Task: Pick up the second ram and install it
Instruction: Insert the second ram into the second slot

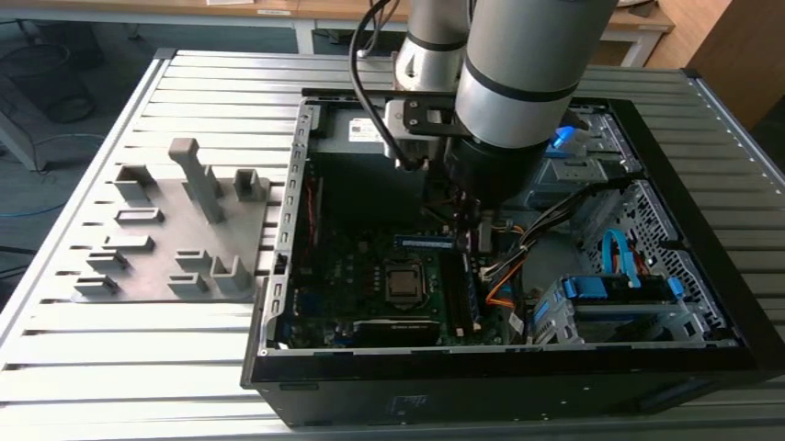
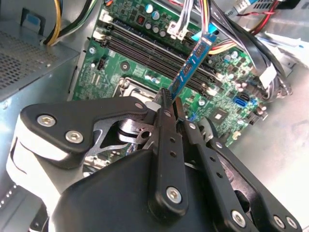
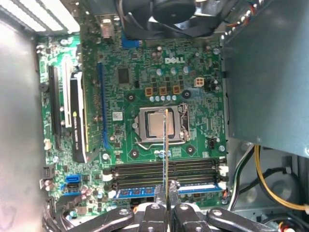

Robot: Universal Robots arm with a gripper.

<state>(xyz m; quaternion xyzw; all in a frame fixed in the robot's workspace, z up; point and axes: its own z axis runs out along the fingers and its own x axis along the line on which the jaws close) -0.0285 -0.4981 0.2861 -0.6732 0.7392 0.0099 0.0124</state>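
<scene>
— Holding what, in the gripper (image 2: 168, 102)?
— Pinching the second ram (image 2: 190, 63) by one end, fingers closed on it.
— Where?
— Up inside the open computer case (image 1: 276, 276), over the green board (image 3: 140, 63). Pointing out past the fingertips, toward the long dark slots (image 3: 145, 170) and the silver chip (image 3: 155, 124). Turned across the slots, not in one yet.
— Anything in the slots?
— One other stick (image 3: 140, 192), lying in the slot just beside the dark ones.
— And outside the case?
— A grey holder block (image 1: 184, 230) on the table (image 1: 123, 367), well apart.
</scene>
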